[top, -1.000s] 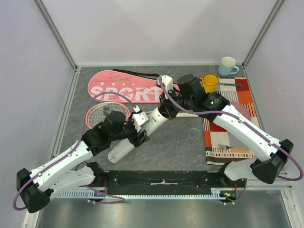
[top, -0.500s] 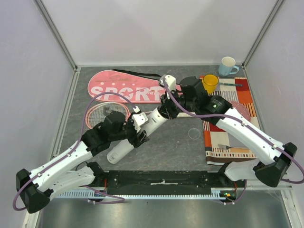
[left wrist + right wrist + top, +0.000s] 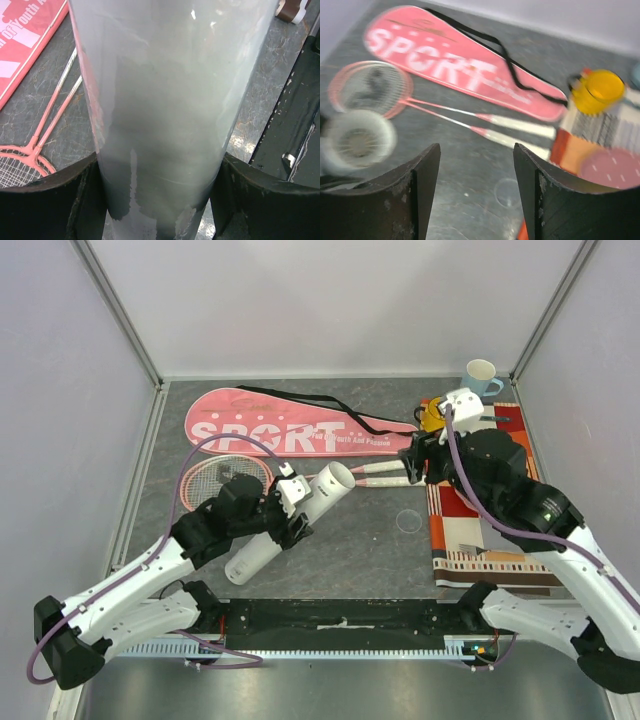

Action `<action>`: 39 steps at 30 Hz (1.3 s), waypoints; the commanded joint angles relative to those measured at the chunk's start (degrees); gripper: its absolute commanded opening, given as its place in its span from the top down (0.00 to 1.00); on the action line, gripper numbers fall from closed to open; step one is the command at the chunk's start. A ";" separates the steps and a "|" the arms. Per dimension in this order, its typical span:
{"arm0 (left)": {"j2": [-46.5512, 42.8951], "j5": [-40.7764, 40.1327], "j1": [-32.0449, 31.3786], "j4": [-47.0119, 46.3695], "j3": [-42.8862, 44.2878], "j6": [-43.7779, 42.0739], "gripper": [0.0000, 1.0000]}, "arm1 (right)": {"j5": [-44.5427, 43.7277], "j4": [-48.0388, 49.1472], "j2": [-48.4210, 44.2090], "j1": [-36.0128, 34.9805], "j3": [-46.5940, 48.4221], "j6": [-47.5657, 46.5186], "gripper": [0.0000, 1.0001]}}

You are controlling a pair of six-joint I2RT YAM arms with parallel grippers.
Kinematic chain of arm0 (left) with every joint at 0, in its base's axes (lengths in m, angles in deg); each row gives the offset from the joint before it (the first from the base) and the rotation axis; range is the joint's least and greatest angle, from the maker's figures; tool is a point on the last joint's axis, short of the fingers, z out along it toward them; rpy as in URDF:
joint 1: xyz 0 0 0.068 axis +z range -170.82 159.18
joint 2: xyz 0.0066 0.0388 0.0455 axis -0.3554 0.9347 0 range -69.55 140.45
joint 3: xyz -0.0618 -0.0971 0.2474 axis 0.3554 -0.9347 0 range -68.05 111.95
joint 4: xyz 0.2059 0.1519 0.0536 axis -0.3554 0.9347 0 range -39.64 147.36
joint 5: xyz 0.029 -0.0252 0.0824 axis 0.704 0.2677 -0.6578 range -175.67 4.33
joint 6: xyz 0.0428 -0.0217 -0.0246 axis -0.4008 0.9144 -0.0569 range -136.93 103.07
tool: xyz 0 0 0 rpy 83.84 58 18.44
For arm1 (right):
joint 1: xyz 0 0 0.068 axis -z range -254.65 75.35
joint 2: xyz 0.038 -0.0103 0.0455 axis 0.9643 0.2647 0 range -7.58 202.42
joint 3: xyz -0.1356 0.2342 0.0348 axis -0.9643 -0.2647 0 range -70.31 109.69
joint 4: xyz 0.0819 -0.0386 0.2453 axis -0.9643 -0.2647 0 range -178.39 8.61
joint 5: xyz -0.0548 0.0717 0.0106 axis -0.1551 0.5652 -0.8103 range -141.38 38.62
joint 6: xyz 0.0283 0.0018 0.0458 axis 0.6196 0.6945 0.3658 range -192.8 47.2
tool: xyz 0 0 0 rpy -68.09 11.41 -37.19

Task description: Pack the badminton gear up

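Note:
My left gripper [image 3: 290, 512] is shut on the long white tube [image 3: 300, 515], which it holds tilted with its open mouth up and to the right. In the left wrist view the tube [image 3: 165, 100] fills the frame between both fingers [image 3: 50, 200]. Two pink rackets [image 3: 225, 475] lie flat behind it, their white handles [image 3: 385, 475] pointing right. The pink SPORT bag [image 3: 290, 425] lies along the back. My right gripper [image 3: 418, 458] hovers open over the handles' ends, with nothing between its jaws [image 3: 476, 150]. Its wrist view shows the bag [image 3: 455, 60], the rackets [image 3: 370, 87] and the tube's mouth [image 3: 357, 140].
A striped orange cloth [image 3: 480, 525] covers the right side, with a yellow cup [image 3: 432, 418] at its back corner and a pale blue cup [image 3: 480, 375] behind. A small clear round lid [image 3: 408, 520] lies on the table beside the cloth.
The right gripper has opened and drawn back to the right, away from the tube's mouth and toward the cloth. The left gripper and the tube have stayed put.

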 commanded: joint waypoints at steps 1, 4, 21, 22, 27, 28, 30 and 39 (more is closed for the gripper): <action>-1.72 -0.89 -0.10 -3.61 1.68 -0.45 0.85 | -7.34 -1.94 0.33 8.92 -9.82 5.60 0.32; -2.42 -1.33 -0.01 -3.61 1.59 -0.45 0.85 | 1.27 -0.53 2.78 14.92 -18.34 7.01 0.32; -4.71 -3.96 -0.01 -4.22 0.98 -0.63 0.85 | 13.16 10.98 24.14 15.38 -30.31 7.98 0.60; -4.71 -3.96 -0.01 -4.22 0.98 -0.63 0.85 | 13.17 11.59 24.49 15.20 -30.57 7.98 0.61; -4.36 -3.96 -0.01 -4.22 1.07 -0.54 0.85 | 12.29 13.79 27.31 15.03 -32.07 7.37 0.68; -4.27 -3.96 -0.01 -4.22 1.07 -0.63 0.85 | 12.64 14.32 27.48 14.94 -32.42 7.54 0.69; -4.19 -3.88 -0.01 -4.31 1.07 -0.63 0.85 | 12.55 15.63 27.84 14.76 -33.30 7.72 0.69; -3.40 -3.70 -0.10 -4.31 1.15 -0.63 0.85 | 9.39 16.96 29.86 11.96 -34.62 8.42 0.75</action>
